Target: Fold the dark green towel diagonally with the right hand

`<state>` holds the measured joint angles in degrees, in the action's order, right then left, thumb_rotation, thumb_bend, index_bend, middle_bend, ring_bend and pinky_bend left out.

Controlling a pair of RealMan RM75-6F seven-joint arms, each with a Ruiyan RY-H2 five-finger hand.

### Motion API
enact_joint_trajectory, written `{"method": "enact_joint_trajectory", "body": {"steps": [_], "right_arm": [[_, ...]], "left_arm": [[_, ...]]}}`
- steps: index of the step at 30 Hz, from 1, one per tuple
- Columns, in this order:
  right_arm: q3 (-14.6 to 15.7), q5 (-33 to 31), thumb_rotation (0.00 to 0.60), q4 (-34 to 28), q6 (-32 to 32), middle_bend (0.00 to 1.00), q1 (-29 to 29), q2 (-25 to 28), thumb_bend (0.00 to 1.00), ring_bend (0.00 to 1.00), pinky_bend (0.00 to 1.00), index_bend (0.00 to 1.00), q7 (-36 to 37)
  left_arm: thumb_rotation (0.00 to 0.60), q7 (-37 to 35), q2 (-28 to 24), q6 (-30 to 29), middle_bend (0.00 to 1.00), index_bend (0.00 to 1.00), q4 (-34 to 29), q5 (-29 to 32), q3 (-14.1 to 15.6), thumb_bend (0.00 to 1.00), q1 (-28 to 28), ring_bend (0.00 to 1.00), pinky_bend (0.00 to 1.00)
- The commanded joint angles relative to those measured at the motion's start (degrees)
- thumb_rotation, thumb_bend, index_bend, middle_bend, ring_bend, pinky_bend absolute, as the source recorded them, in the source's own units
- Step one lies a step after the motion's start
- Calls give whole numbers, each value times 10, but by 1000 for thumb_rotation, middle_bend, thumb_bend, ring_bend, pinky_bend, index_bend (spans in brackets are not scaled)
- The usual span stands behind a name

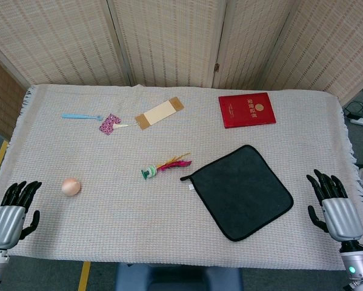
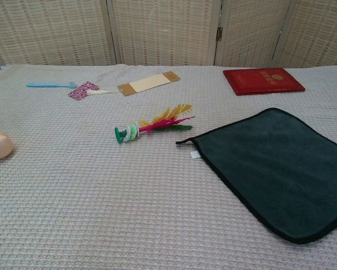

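Head and chest views of the surface, which is covered by a pale woven cloth. The right hand hovers above the near right edge, fingers spread apart and holding nothing; it is just beside, but apart from, the dark green towel. The left hand hovers above the near left edge, fingers likewise apart and empty. Neither hand appears in the chest view. The towel lies flat and unfolded on the right half of the surface, rotated so that one corner points left; a small white tag projects at that corner, and a darker stitched border runs around the edge. To its left lies a feathered shuttlecock toy; beyond it, a red booklet.
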<state>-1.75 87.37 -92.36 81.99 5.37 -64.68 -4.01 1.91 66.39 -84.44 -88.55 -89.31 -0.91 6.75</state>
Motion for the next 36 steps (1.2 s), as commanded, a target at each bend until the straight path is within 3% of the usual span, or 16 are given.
{"method": "enact_joint_trajectory", "body": {"steps": [1, 12, 17, 21, 29, 36], "right_arm": [[2, -4, 600, -5, -5, 0, 0, 2, 546, 0, 0, 0, -5], [11, 33, 600, 6, -29, 0, 24, -7, 547, 0, 0, 16, 6], [-14, 46, 600, 15, -144, 0, 119, 2, 546, 0, 0, 191, 4], [-34, 70, 600, 46, -220, 0, 200, -22, 546, 0, 0, 307, -3], [-58, 102, 600, 138, -296, 0, 322, -108, 547, 0, 0, 350, 35], [-54, 106, 600, 234, -342, 0, 394, -185, 547, 0, 0, 370, 65]], "left_arm": [[600, 0, 3, -6, 134, 105, 1, -6, 2, 649, -2, 34, 2], [600, -4, 0, -16, 134, 102, -5, -19, 7, 663, -4, 33, 2], [600, -12, -3, -8, 134, 98, 2, -6, 3, 664, -2, 33, 3], [600, -3, -3, -7, 134, 91, 1, -2, 5, 664, -5, 34, 4], [600, 7, -3, -22, 134, 89, -2, 14, -6, 669, -13, 34, 3], [600, 4, -4, -16, 134, 83, 1, 31, -14, 672, -12, 35, 3]]}}
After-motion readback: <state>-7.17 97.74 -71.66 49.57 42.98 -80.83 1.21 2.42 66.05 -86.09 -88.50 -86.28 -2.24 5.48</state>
